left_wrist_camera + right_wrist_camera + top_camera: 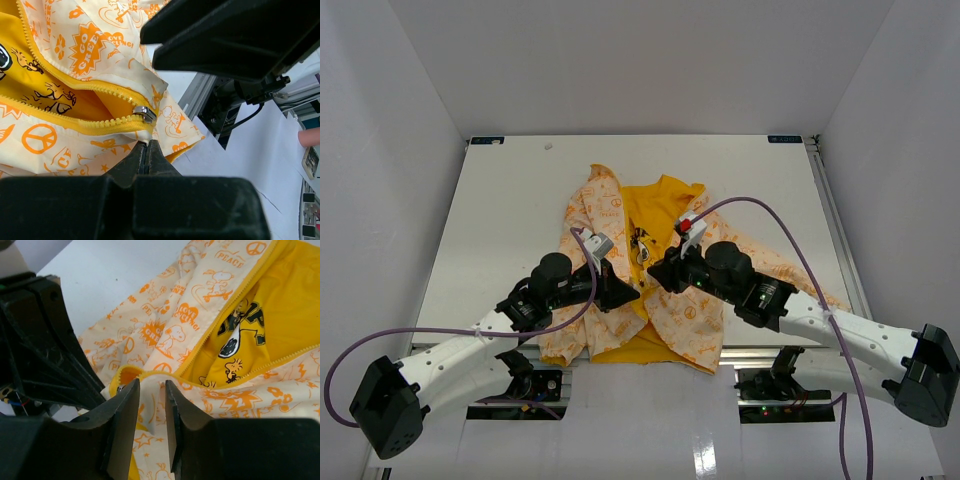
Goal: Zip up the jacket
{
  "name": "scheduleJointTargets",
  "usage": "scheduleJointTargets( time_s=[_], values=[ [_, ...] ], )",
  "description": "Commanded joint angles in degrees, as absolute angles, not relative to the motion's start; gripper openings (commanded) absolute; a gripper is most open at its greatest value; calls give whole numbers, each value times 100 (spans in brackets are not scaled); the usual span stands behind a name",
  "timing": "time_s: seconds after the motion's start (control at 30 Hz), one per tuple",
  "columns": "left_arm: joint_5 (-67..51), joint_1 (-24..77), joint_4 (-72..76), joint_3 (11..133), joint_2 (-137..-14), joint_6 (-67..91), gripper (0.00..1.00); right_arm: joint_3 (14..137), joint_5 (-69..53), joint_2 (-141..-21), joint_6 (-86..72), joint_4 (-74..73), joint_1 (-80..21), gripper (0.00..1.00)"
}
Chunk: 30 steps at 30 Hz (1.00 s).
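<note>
The jacket [603,207] lies front-up on the table, cream with orange print, its front open on the yellow lining [655,205]. Both grippers meet at its lower hem. My left gripper [625,293] is shut, its tips [146,144] pinching the cream hem just below the metal zipper slider [145,114], where the two yellow zipper rows [75,122] meet. My right gripper [655,272] is open, its jaws [151,390] standing either side of a fold of the hem fabric [152,410]. The slider [119,388] peeks out just above my left gripper's tips.
The white table [500,190] ends in an aluminium rail [192,95] at the near edge, close behind the hem. In the left wrist view the right gripper body [235,35] looms overhead. White walls enclose the table. Purple cables [790,235] loop off both arms.
</note>
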State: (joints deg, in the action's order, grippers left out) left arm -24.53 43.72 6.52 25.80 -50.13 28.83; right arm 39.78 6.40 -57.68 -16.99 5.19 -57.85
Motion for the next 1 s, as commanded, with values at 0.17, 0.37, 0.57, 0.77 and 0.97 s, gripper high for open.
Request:
scheduleJointTargets(
  time_s=[0.17, 0.37, 0.57, 0.77, 0.97],
  values=[
    [-2480, 4395, 835, 2479, -4917, 2926, 0, 4378, 1786, -5889, -1173, 369, -6593, 36],
    [-2496, 4395, 844, 2491, -4943, 2927, 0, 4382, 2073, -5879, -1028, 478, -6835, 34],
    [-2503, 4403, 853, 2487, -4948, 2942, 0, 4383, 2073, -5980, -950, 549, -6954, 33],
    [-2506, 4403, 853, 2487, -4966, 2944, 0, 4402, 2005, -6064, -869, 645, -7049, 32],
    [-2514, 4395, 856, 2493, -4975, 2944, 0, 4398, 2063, -6097, -829, 680, -7099, 32]
  ],
)
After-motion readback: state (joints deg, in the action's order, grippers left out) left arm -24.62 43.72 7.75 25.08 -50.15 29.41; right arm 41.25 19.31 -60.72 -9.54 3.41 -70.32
